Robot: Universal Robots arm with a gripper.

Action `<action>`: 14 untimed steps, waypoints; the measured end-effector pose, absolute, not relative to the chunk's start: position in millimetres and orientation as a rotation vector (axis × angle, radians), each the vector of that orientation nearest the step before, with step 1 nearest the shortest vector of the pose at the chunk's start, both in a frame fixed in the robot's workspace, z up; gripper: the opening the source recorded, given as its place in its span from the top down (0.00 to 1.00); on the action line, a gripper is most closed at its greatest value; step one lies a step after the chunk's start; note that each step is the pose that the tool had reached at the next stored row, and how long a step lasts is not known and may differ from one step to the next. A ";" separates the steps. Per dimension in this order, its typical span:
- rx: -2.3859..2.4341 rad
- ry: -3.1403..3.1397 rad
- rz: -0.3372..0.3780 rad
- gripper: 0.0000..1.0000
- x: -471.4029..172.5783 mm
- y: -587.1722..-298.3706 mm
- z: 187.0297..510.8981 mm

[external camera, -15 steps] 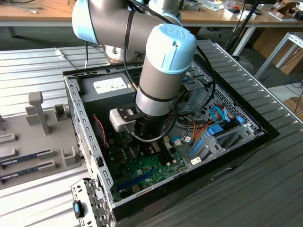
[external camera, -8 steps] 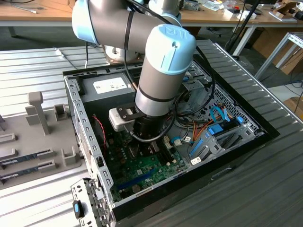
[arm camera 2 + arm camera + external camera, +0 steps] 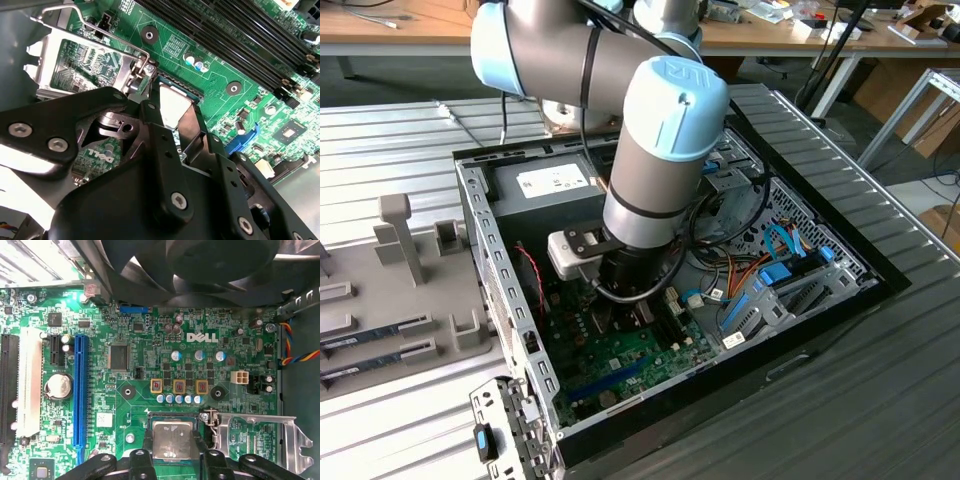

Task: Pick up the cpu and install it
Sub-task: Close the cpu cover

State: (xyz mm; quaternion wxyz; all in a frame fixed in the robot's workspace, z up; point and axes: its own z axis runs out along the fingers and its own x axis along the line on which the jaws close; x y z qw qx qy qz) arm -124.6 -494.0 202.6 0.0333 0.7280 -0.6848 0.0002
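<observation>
Now the black gripper (image 3: 167, 452) pinches the small square silvery-grey cpu (image 3: 171, 440) over the green motherboard (image 3: 130, 375) socket at six o'clock, apparently seating it, which calls for careful alignment.

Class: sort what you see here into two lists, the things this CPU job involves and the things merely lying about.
In the job:
- cpu, between the gripper fingers, at its socket
- open socket latch frame
- green motherboard

Lying about:
- power-supply box
- blue expansion slot
- coin battery
- fan
- memory sticks outside the case
</observation>
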 end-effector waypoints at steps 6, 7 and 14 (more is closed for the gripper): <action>2.239 -2.107 0.001 0.60 -124.9 -494.1 201.4; 2.239 -2.107 0.001 0.60 -124.9 -494.0 201.3; 2.240 -2.107 0.001 0.54 -124.7 -494.0 201.0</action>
